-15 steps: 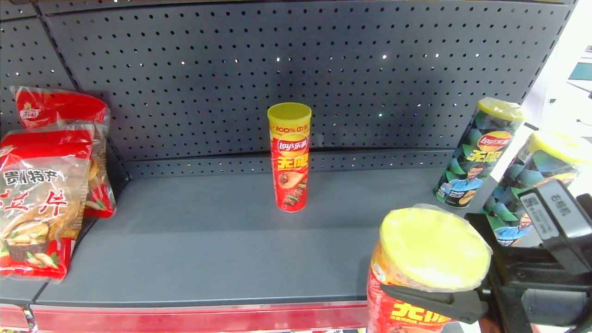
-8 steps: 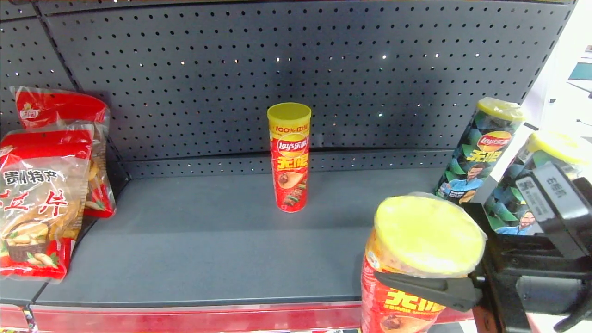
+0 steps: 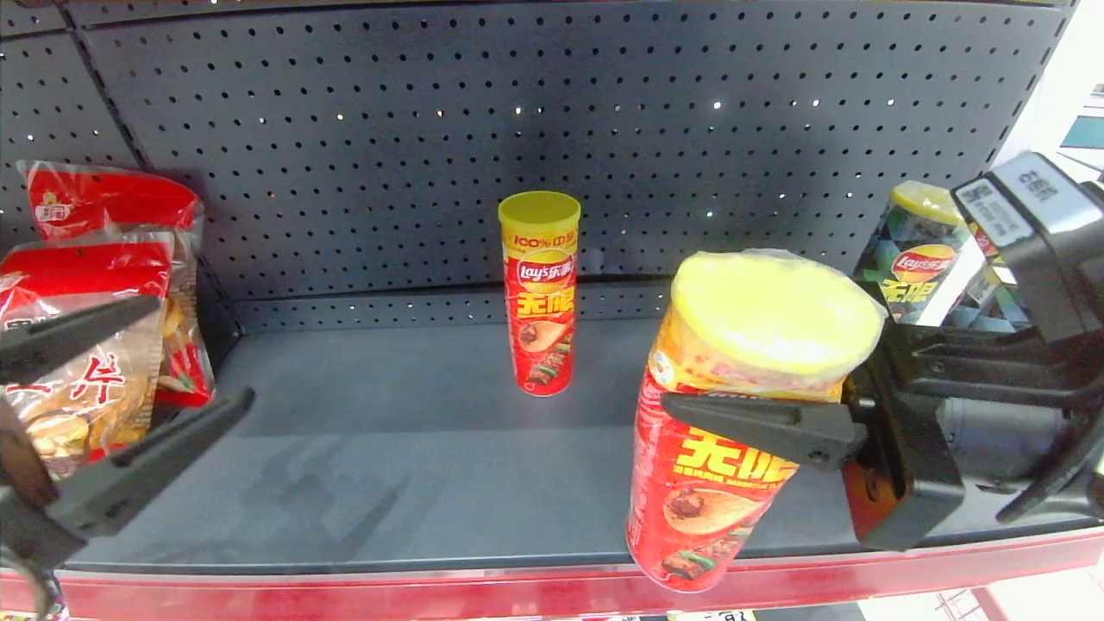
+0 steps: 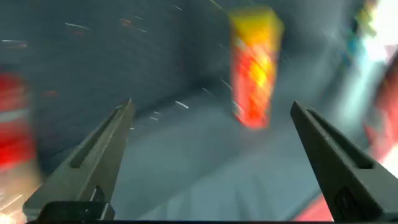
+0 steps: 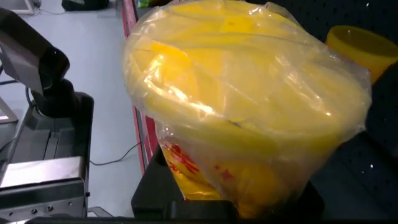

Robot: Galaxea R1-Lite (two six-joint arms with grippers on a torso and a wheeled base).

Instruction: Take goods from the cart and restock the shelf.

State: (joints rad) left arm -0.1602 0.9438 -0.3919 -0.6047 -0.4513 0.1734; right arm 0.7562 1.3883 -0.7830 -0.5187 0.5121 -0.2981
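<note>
A red chip can with a yellow lid (image 3: 733, 431) hangs slightly tilted over the front right of the grey shelf board (image 3: 388, 448). My right gripper (image 3: 780, 405) is shut on it just under the lid. From the right wrist, its plastic-wrapped lid (image 5: 242, 112) is close up. Another red chip can (image 3: 539, 293) stands upright near the back of the shelf, to the left of the held one; it is blurred in the left wrist view (image 4: 255, 68). My left gripper (image 3: 204, 349) is open with nothing in it at the shelf's front left, also seen as (image 4: 211, 106).
Red snack bags (image 3: 95, 250) lean at the shelf's left end, close behind the left gripper. Dark-patterned chip cans (image 3: 914, 250) stand at the right end, behind the right arm. A perforated back panel (image 3: 517, 129) closes the rear. A red strip (image 3: 345, 595) edges the front.
My right gripper has lifted the red can up and to the left, from below the shelf's front edge to over the board. The left gripper has come into view at the left.
</note>
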